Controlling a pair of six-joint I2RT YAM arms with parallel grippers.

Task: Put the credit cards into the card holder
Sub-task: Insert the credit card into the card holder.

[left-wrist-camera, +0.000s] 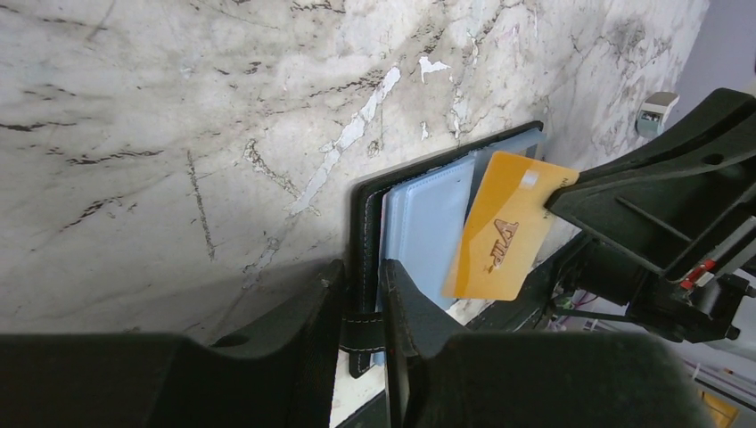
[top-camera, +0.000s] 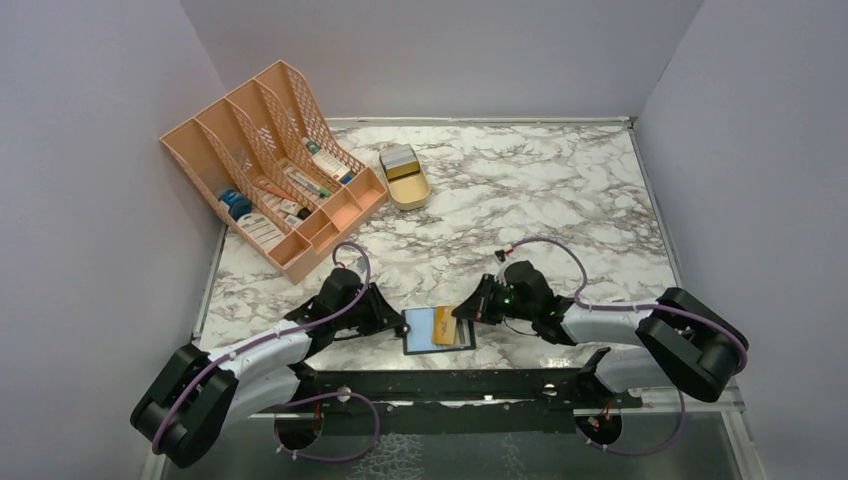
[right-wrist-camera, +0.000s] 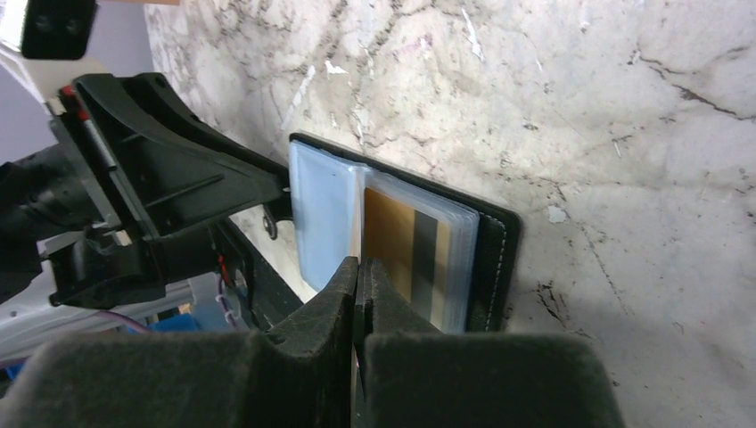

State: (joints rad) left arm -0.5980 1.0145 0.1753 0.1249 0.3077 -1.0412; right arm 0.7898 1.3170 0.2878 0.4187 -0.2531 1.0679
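For writing, the boxes [top-camera: 262, 228] in the peach organiser [top-camera: 300, 110] at far left carried labels too small for me to read. Just right of it, the tin [top-camera: 410, 190] held a stack of pale cards [top-camera: 397, 158] at its far end, and I could make out nothing printed on them. The only other mark was a raised brownish logo on the gold card [left-wrist-camera: 506, 230], lying sideways in the left wrist view. I could not read it. In the right wrist view another card, in the holder, showed a dark stripe along its length.

On the marble table [top-camera: 560, 200], near the front edge between the arms, the holder [left-wrist-camera: 419, 227] lay open with its blue-grey lining up. The left gripper [left-wrist-camera: 361, 276] pinched the holder's black left edge, one finger on either side of the stitched cover. The gold card lay tilted across the lining, over the holder's right half. The right gripper [right-wrist-camera: 359, 267] reached in from the right, its fingers pressed together on the card's edge. I could not tell whether the card sat inside a clear sleeve or only on top.
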